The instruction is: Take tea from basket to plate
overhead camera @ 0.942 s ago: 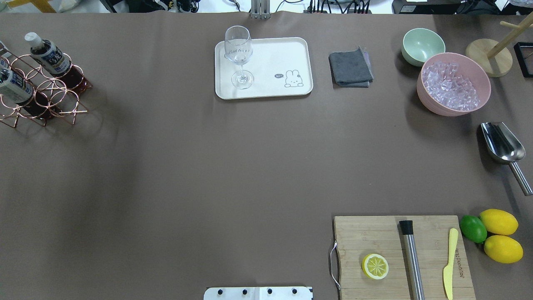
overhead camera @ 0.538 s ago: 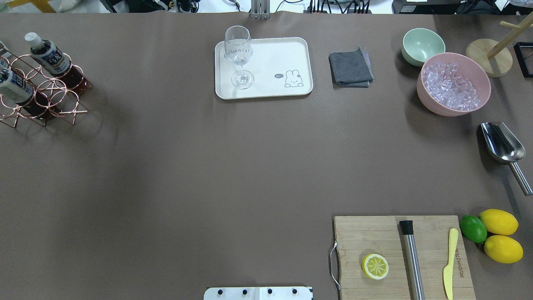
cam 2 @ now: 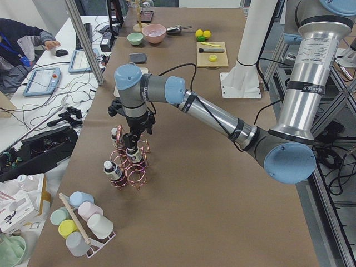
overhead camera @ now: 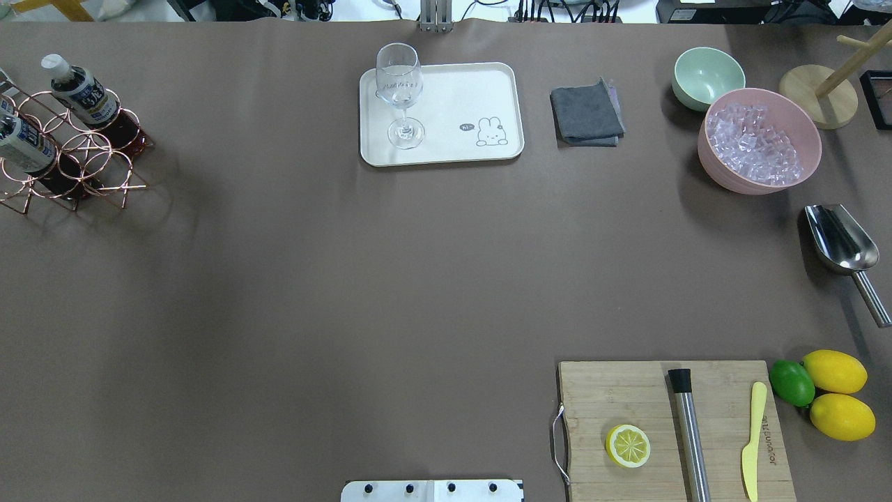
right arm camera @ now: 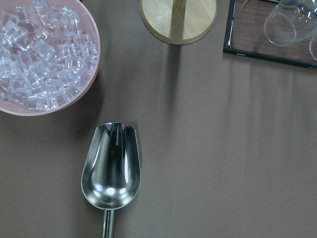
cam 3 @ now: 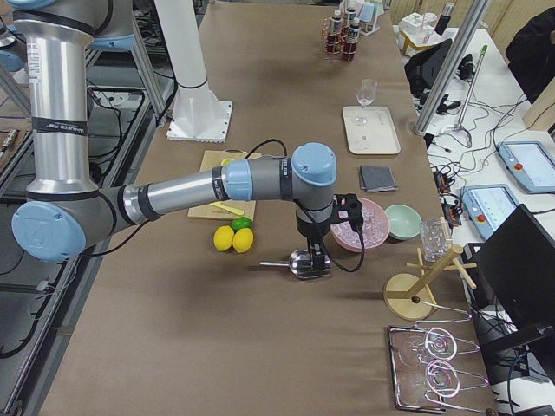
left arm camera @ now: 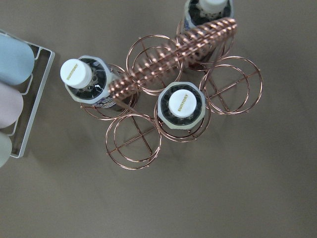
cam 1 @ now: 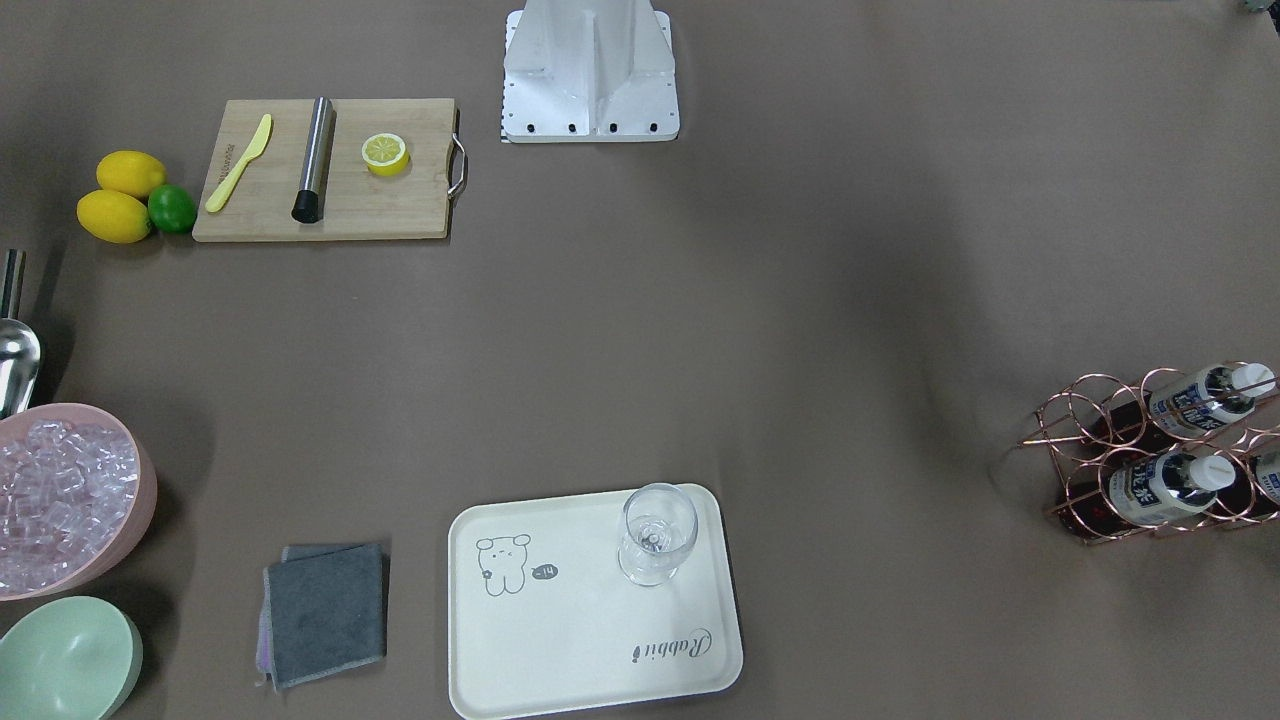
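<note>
The brown table (overhead camera: 348,279) carries everything. The left arm (cam 2: 211,114) reaches out to the table's left end, and its end effector (cam 2: 132,143) hangs right over the basket (overhead camera: 77,164). No view shows its fingers clearly, so I cannot tell whether they are apart or together. The right arm (cam 3: 173,195) stretches to the opposite end, with its end effector (cam 3: 319,258) high over the scoop (right arm camera: 111,168). Its fingers' state cannot be told either. The board (overhead camera: 672,429) lies at the near right with a half lemon, a steel rod and a yellow knife on it. The plate (overhead camera: 460,90) sits at the far middle, well apart from the basket, and bears only an upright glass (overhead camera: 399,94) at its left end. The pink tub (overhead camera: 705,150) of ice stands just beside the scoop. The tea (left arm camera: 182,104) stands upright in a middle ring of the basket, white cap on, directly below the left wrist camera. Two more bottles like it fill other rings on either side of the handle.
</note>
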